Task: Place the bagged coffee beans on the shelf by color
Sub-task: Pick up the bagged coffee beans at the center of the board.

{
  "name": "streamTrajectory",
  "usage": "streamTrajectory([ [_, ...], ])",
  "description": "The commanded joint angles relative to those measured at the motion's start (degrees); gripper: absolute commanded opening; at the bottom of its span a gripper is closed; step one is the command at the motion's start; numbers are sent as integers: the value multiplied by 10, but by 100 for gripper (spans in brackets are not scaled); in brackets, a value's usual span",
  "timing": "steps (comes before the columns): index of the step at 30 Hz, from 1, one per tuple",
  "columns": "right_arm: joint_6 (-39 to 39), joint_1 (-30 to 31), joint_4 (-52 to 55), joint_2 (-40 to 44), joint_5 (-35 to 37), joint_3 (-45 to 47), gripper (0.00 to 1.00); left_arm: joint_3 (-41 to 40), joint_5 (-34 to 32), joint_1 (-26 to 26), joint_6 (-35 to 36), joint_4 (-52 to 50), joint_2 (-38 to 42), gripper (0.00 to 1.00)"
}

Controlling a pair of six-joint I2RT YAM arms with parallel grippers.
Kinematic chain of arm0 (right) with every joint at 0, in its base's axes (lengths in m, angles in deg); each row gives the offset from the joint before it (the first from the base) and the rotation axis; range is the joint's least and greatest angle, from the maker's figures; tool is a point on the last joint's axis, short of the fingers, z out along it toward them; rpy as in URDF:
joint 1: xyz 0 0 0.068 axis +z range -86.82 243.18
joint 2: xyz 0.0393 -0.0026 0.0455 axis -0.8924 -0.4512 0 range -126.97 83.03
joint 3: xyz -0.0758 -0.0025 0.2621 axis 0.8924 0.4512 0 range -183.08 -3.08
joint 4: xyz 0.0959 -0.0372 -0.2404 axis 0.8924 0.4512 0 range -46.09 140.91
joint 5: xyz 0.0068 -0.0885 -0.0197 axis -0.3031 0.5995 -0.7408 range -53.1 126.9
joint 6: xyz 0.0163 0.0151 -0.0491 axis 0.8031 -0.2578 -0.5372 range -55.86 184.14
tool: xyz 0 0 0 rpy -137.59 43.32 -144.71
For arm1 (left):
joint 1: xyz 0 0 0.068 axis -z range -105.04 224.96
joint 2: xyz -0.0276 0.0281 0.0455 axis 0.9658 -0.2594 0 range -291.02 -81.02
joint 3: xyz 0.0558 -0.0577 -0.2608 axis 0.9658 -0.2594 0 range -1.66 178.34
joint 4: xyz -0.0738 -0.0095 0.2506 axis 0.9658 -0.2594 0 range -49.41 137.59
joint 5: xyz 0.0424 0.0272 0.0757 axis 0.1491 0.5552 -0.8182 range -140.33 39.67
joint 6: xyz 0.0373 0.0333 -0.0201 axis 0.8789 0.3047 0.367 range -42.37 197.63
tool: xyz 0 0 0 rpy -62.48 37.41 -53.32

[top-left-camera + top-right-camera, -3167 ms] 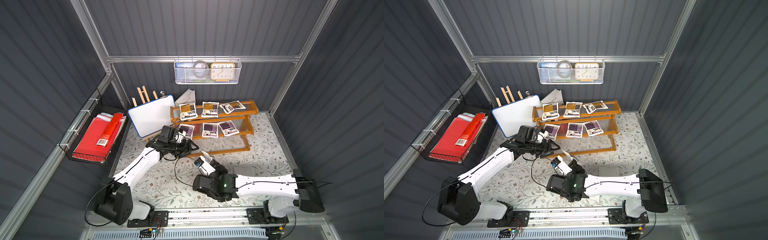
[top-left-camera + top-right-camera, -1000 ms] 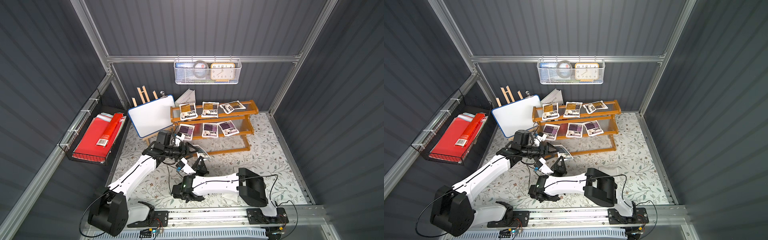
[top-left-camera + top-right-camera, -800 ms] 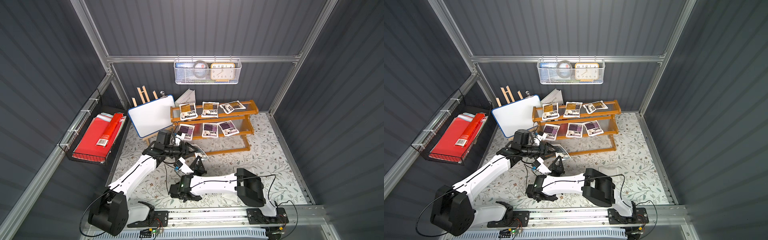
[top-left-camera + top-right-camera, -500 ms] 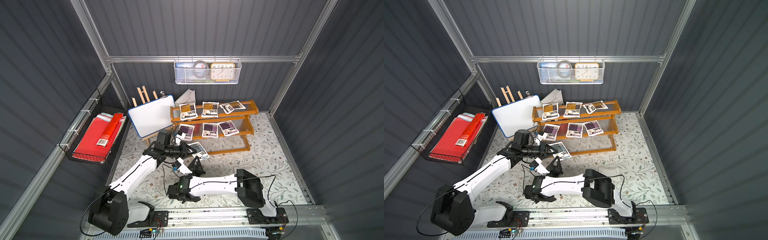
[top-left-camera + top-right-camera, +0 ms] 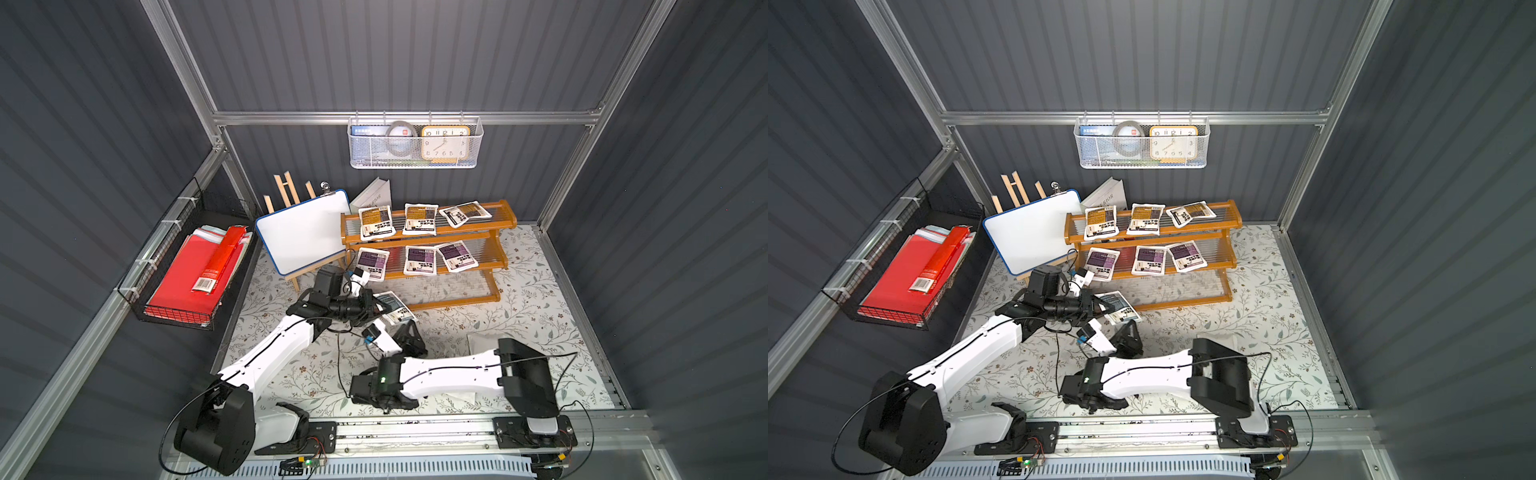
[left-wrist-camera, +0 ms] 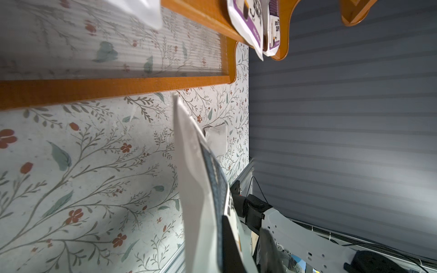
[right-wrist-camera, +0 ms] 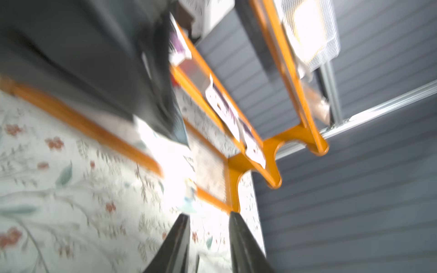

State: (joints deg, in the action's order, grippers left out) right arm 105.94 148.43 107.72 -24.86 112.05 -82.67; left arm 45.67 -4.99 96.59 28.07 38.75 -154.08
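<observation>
The shelf (image 5: 455,303) (image 5: 1183,305) stands at the back of the floral mat. Three orange-brown bagged coffee beans (image 5: 419,218) lie on its top tier and three purple ones (image 5: 419,259) on the middle tier. My left gripper (image 5: 376,307) (image 5: 1096,307) is shut on a grey-blue bag (image 5: 395,307) (image 5: 1117,307) just before the bottom tier's left end. The left wrist view shows this bag (image 6: 201,189) edge-on in the left gripper (image 6: 220,255). My right gripper (image 5: 409,332) (image 5: 1127,332) (image 7: 209,215) sits open and empty just in front of that bag. Another bag (image 5: 482,340) (image 6: 216,139) lies white side up on the mat.
A whiteboard (image 5: 305,235) on an easel stands left of the shelf. On the left wall hangs a black wire basket (image 5: 137,291) with red folders. A white wire basket (image 5: 413,162) with a clock hangs on the back wall. A book (image 5: 374,195) leans behind the shelf.
The left gripper has shut on the grey-blue bag that the right gripper was holding up. The right gripper has opened, let go and drawn back a little toward the front.
</observation>
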Motion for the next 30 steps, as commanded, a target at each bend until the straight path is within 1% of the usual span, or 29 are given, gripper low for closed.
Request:
streamTrajectory([
  [1,-105,-2,-179,127,-170,80,52,0,-23,-6,17,11,-1,0],
  [3,-121,-5,-260,207,-239,135,55,0,-24,-5,26,10,-3,0],
  [6,-117,-21,-349,317,-297,208,57,-5,-24,-5,40,5,0,0],
  [8,-94,-61,-375,375,-343,233,58,-13,-22,-5,50,7,7,0],
  [9,-82,-94,-391,410,-377,246,58,-20,-18,-5,52,14,13,0],
  [12,-72,-180,-485,487,-506,306,57,-34,-2,-5,75,24,30,0],
  [15,-38,-252,-576,541,-622,367,56,-52,16,-5,93,36,50,0],
  [17,-13,-283,-613,558,-668,395,56,-63,30,-5,98,49,62,0],
  [19,1,-302,-653,562,-720,420,55,-69,44,-5,113,51,74,0],
  [23,22,-314,-705,543,-797,448,55,-78,62,-5,145,45,100,0],
  [25,29,-315,-724,534,-815,458,55,-86,71,-5,152,50,109,0],
  [30,50,-321,-792,526,-822,497,55,-108,98,-5,144,87,124,0],
])
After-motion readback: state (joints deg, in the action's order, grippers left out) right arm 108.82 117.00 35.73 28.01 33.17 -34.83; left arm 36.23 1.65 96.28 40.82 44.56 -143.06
